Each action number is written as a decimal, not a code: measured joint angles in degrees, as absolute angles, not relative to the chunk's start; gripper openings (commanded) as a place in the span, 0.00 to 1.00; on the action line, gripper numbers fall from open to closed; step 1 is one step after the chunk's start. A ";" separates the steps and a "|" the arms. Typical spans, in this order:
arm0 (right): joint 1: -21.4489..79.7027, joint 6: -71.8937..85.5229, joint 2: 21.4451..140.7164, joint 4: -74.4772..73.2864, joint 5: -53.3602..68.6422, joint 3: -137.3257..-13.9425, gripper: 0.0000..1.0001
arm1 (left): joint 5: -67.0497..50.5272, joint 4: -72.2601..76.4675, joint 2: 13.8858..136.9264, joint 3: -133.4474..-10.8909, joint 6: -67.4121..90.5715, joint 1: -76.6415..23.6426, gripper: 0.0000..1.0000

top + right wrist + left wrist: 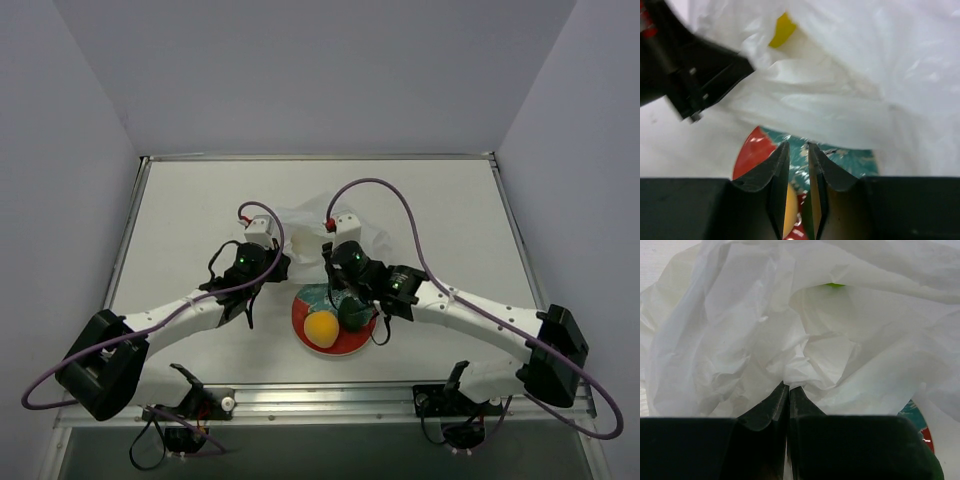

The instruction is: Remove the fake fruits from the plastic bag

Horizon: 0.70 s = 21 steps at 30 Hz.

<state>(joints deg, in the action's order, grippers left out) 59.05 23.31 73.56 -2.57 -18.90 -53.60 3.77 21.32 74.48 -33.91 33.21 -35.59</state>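
Note:
The whitish plastic bag (pixel 303 217) lies crumpled behind the red-and-teal plate (pixel 305 318). My left gripper (pixel 282 260) is shut on a fold of the bag's film (pixel 788 384). A sliver of bright green fruit (pixel 835 285) shows inside the bag. The yellow-green fruit (pixel 782 30) shows through the bag's mouth in the right wrist view. The orange-yellow fruit (pixel 321 327) and the dark green fruit (pixel 352 313) lie on the plate. My right gripper (pixel 798 146) hovers over the plate's far edge, by the bag's rim, jaws slightly apart and empty.
The plate's edge (pixel 918 416) shows at the lower right of the left wrist view. The left gripper's body (pixel 695 75) sits close at the upper left of the right wrist view. The two grippers are close together above the plate's far rim.

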 measured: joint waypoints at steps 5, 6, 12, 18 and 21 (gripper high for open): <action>54.24 18.33 82.74 0.69 -19.25 -57.89 0.18 | 2.76 21.47 74.48 -33.91 33.30 -35.59 0.02; 53.65 17.26 84.95 1.30 -19.18 -58.78 0.19 | 2.70 21.52 74.48 -33.91 33.39 -35.59 0.02; 47.48 9.50 96.82 3.62 -18.96 -63.16 0.27 | 2.28 21.76 74.48 -33.91 33.52 -35.59 0.02; 41.06 2.66 102.30 5.63 -17.76 -66.89 0.40 | 1.61 21.80 74.54 -33.91 33.61 -35.59 0.02; 38.61 -0.16 104.20 7.25 -16.23 -69.14 0.57 | 1.26 22.11 75.29 -33.91 33.61 -35.59 0.02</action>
